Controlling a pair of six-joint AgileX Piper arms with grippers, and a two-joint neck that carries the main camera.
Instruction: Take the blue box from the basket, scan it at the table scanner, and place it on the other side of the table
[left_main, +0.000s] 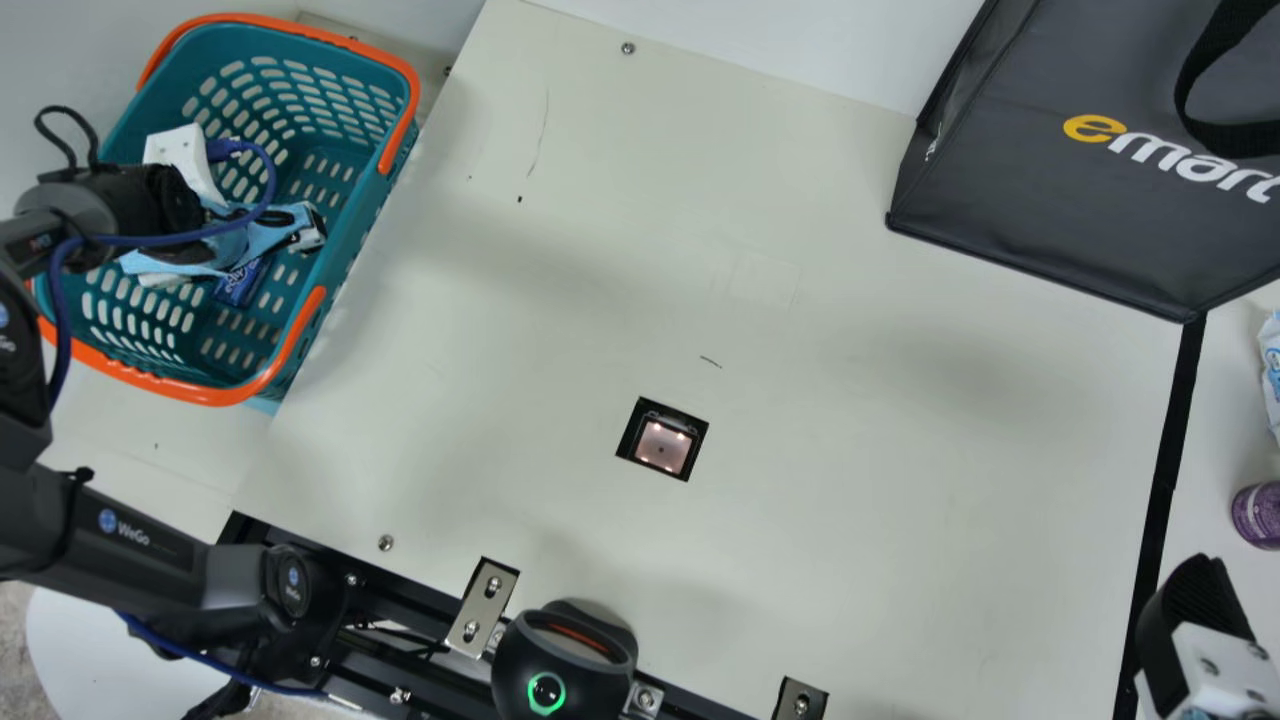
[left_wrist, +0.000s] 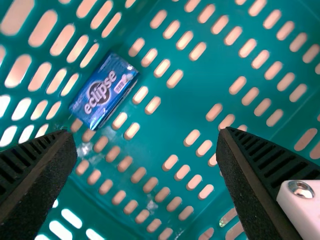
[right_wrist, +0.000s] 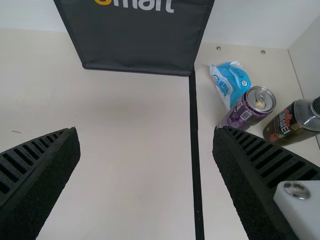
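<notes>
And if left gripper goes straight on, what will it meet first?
Probably the slotted bottom of the basket; the blue box seems off its line, though depth is unclear.

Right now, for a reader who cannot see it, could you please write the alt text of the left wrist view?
A small blue box lies inside a teal plastic basket that is pierced with rows of oblong holes. Nearer the camera, the black left gripper stands wide open and holds nothing.
</notes>
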